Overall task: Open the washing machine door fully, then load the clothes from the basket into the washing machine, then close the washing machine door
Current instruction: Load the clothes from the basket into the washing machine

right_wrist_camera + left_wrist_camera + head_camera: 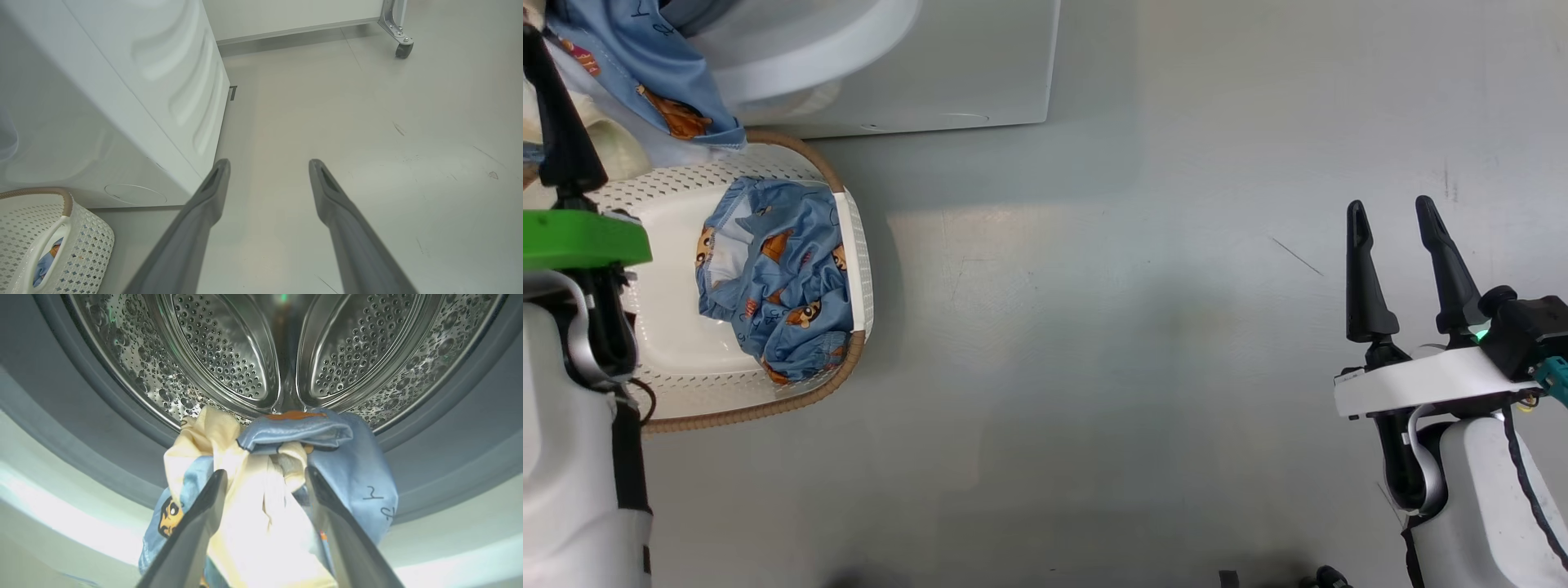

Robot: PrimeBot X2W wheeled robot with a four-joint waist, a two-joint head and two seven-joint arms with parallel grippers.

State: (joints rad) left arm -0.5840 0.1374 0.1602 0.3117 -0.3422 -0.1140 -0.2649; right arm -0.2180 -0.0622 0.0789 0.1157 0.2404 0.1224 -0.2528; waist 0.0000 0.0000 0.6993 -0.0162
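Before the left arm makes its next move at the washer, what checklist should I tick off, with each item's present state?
1. Drum reachable past the gasket: ok.
2. Left gripper jaws open: ok, fingers apart with cloth between them.
3. Cream and blue bundle fully inside the drum: not ok, it hangs out over the gasket.
4. Basket emptied: not ok, a blue garment lies in it.
5. Right gripper free: ok, open above bare floor.
6. Door fully open: cannot tell.

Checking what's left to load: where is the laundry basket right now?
Head view, left side: the laundry basket stands just in front of the washing machine, with a blue animal-print garment bunched against its right wall.
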